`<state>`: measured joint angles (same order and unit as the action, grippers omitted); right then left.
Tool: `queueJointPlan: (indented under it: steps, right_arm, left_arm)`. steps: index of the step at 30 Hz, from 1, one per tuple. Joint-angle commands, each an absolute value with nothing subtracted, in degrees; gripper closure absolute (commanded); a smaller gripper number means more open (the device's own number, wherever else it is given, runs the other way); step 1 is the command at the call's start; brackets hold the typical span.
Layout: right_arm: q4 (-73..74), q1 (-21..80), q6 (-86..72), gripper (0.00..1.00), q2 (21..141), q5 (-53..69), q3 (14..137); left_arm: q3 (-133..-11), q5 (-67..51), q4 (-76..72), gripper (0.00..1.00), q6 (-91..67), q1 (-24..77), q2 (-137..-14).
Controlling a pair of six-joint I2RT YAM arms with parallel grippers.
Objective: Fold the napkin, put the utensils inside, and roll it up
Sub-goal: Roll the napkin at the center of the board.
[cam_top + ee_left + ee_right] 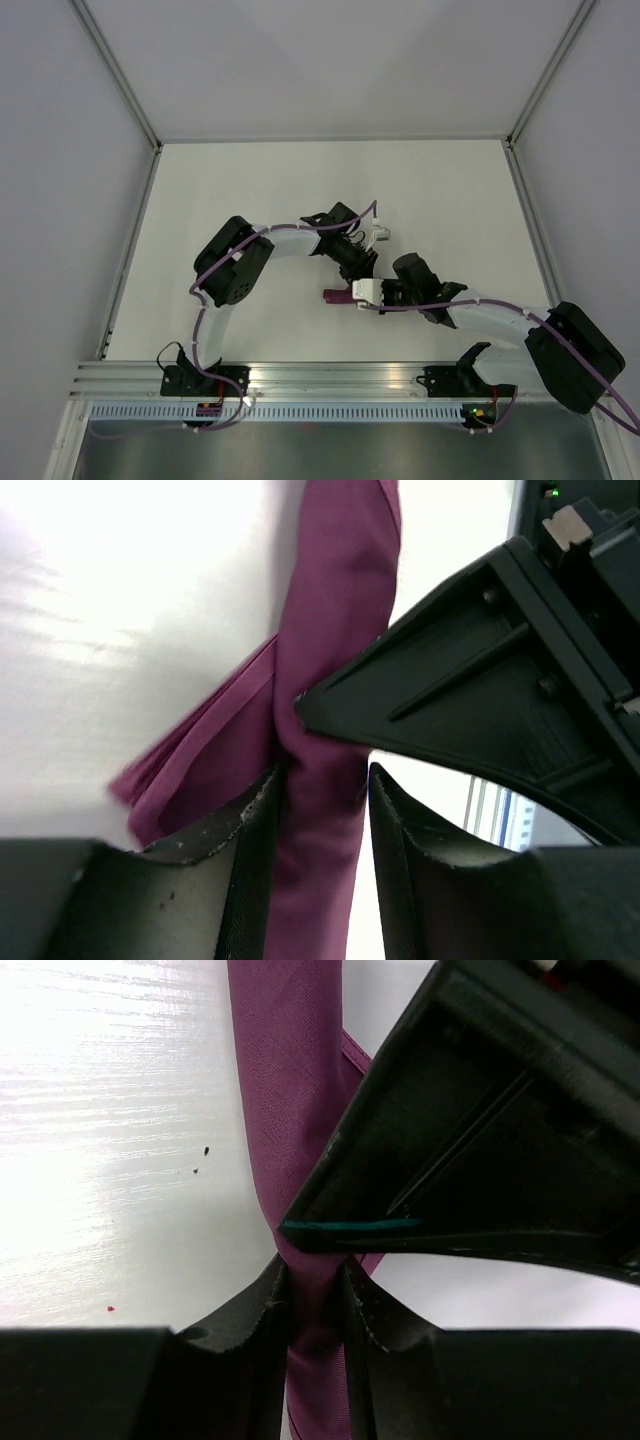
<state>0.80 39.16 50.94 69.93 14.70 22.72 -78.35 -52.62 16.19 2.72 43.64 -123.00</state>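
Left gripper [322, 776], right gripper [312, 1266], one rolled napkin [335, 600]

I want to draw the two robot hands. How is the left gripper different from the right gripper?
The right gripper pinches the napkin thin between close fingers; the left gripper has its fingers wider apart, around a fatter part. Seen from above, the left gripper reaches in from the far side and the right gripper from the right. Both have black fingers and straddle the same purple roll.
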Motion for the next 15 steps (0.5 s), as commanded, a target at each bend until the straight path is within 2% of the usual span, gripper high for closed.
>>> queueJointPlan:
  steps: [1, 8, 11, 15]
  right_arm:
    - [7.99, 39.11, 50.54, 0.79, 72.07, 14.41, 23.38]
    - [14.67, 39.11, 50.36, 0.81, 74.09, 17.75, 27.32]
    - [18.61, 38.59, 50.10, 0.82, 75.75, 20.21, 30.13]
    - [24.42, 37.18, 50.80, 0.82, 78.39, 23.55, 34.44]
  left_arm:
    - [-76.21, -46.76, 13.46, 0.54, 0.62, 41.75, -116.04]
    - [-69.53, -38.86, 4.77, 0.51, -3.51, 39.29, -104.87]
    - [-62.86, -32.98, 0.27, 0.52, -5.01, 38.76, -96.98]
    - [-49.79, -20.26, -14.11, 0.53, -7.20, 38.67, -86.24]
